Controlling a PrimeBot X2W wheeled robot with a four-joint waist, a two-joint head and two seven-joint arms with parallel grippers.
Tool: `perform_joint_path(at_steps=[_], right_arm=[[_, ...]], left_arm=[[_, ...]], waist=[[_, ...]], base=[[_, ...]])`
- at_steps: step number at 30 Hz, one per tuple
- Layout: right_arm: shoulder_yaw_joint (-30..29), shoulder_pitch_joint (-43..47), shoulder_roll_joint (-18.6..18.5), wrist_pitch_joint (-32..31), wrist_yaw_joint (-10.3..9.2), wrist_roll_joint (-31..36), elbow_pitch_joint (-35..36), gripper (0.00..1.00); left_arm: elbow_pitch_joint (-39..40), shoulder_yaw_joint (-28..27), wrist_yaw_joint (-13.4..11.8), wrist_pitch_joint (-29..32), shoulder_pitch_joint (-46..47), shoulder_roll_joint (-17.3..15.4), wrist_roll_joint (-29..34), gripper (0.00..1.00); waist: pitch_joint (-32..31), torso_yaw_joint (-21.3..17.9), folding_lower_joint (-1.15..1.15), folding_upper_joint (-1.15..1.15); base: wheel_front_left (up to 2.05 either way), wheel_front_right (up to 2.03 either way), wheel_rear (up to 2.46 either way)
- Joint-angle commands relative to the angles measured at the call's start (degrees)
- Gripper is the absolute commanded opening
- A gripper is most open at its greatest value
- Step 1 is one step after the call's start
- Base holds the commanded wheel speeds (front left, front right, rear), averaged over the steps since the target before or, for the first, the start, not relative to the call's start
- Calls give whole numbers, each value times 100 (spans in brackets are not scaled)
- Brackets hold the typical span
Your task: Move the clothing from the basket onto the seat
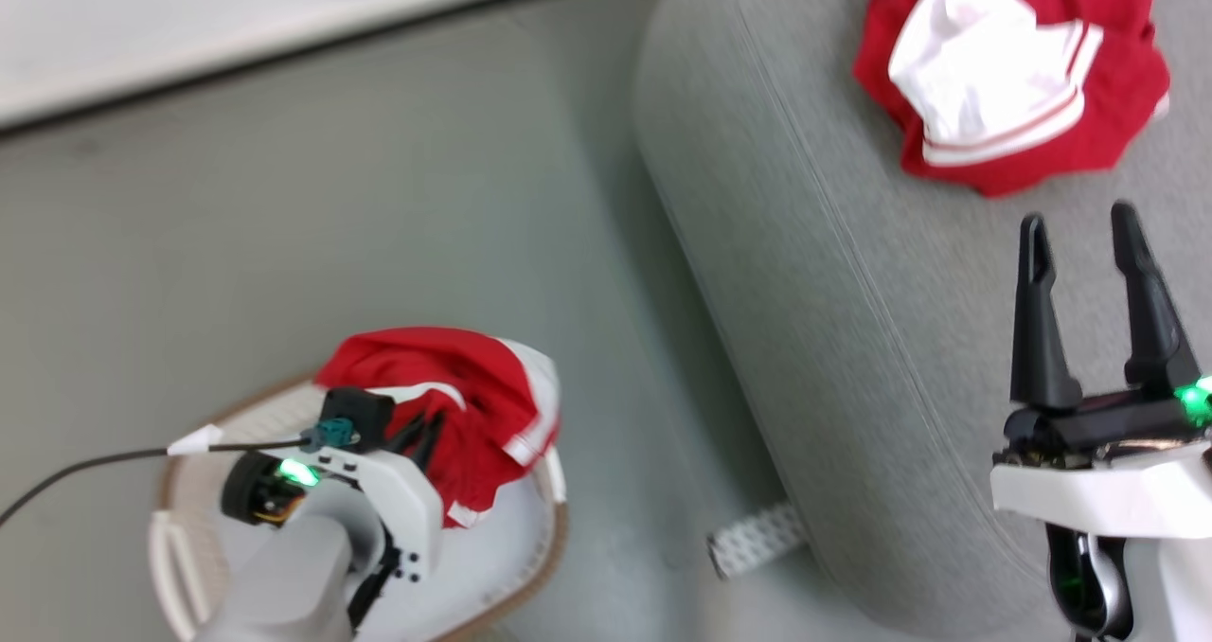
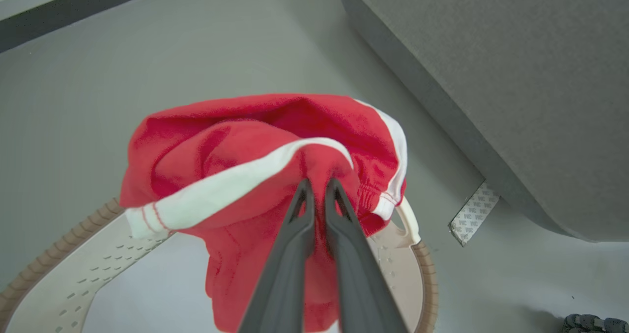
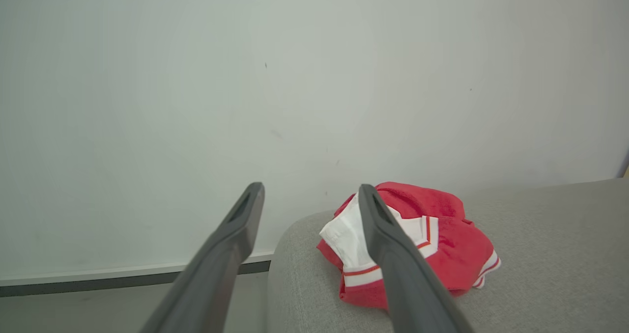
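Grey floor separates basket from seat | our left gripper pinches red garment above basket, seat to its right | our right gripper spread, empty, over seat

Grey floor below my rig, seat standing on it, basket near the seat, white patterned strip at its foot, red-and-white clothing crumpled atop it.

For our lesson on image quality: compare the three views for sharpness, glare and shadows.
Head view: motion-smeared, worst at the basket rim; a green lamp flares. Left wrist view: crisper, even light on the held garment. Right wrist view: flat light, hardly any shadow under the other garment on the seat.
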State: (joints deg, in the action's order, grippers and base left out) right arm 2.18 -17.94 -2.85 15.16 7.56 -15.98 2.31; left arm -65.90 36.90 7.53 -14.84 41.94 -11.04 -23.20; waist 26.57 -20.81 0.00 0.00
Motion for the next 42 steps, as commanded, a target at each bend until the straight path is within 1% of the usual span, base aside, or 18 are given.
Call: perform_joint_path(at_steps=[1, 5, 11, 15, 21, 25, 30, 35, 39, 42], right_arm=[[-16, 144, -8, -2, -15, 93, -56, 100], [17, 256, -8, -2, -15, 143, -198, 100], [30, 447, -9, -2, -15, 143, -431, 100], [166, 567, -64, -3, -15, 127, -589, 100], [249, 797, -155, -3, -15, -22, -762, 100], [336, 960, -161, -3, -15, -123, -874, 100], [535, 1157, -165, -3, -15, -176, -971, 100], [780, 1219, -171, -3, -14, -128, -1053, 100], [892, 1217, -161, -3, -15, -117, -1083, 100], [943, 1209, -162, -3, -14, -111, -1098, 100]], left_arm=[[204, 2, -11, -35, -158, 27, -227, 0], [822, 23, -11, -33, -286, 23, -491, 0], [1564, 15, -11, -34, -418, 44, -622, 0], [2035, -91, -11, -34, -542, 45, -592, 0], [2803, -325, -44, -33, -750, 80, -348, 0], [3232, -396, -113, -31, -900, 94, -249, 0], [3735, -444, -242, -32, -973, 34, -172, 0], [4310, -496, -451, 105, -1065, -81, -186, 0], [4690, -497, -557, 243, -1179, -162, -217, 0], [4819, -494, -592, 286, -1250, -185, -242, 0]], waist=[[-608, 483, 0, 0], [-946, 779, 0, 0], [-1439, 1182, 0, 0], [-1751, 1384, 0, 0], [-2156, 1671, 0, 0], [-2414, 1842, 0, 0], [-2638, 2018, 0, 0], [-2682, 2119, 0, 0], [-2678, 2162, 0, 0], [-2670, 2176, 0, 0]], base=[[0, 0, 0], [0, 0, 0], [0, 0, 0], [0, 0, 0], [0, 0, 0], [0, 0, 0], [0, 0, 0], [0, 0, 0], [0, 0, 0], [0, 0, 0]])
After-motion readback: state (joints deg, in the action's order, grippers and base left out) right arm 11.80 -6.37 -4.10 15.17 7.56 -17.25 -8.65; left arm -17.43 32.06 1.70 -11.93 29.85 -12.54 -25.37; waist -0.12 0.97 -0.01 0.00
